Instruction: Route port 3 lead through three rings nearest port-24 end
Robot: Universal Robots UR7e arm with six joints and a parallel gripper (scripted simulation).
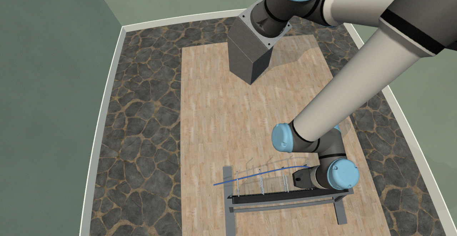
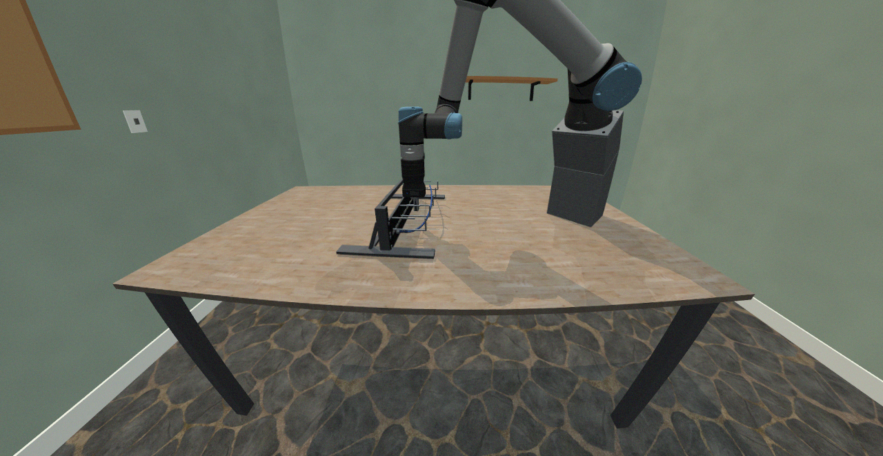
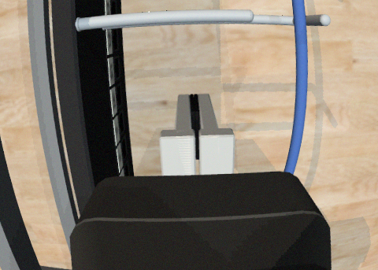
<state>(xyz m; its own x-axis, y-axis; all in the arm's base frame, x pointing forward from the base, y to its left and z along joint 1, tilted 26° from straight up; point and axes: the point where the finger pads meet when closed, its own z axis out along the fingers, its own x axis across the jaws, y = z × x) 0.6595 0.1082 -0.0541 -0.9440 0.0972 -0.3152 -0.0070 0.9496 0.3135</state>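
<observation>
Seen from above, my blue lead [image 1: 271, 171] [image 2: 430, 203] [image 3: 301, 65] stretches along the front of the rack [image 1: 227, 215] [image 2: 382, 231] [image 3: 37, 65], which stands upright on the table [image 1: 217, 106] [image 2: 524, 268] [image 3: 260, 57]. It crosses the three rings [image 1: 262, 186] nearest what I judge to be the port-24 end of the patch panel [image 1: 265, 197] [image 3: 90, 85], near their front tips. Its free end reaches past that end, above or beyond the rack's foot.

My tool [image 1: 301, 178] [image 2: 415, 206] [image 3: 194, 113] points down in front of the panel, fingers closed together with nothing between them; the lead runs apart from them, on the side away from the panel.

The nearest ring in the wrist view shows the lead across its front opening, just inside the tip. I cannot tell whether it lies down inside any ring or only above, so the routing looks well along but unproven. Likely left: lower any part still high through its gap, check that the lead lies still, and back away without nudging the unfastened rack.
</observation>
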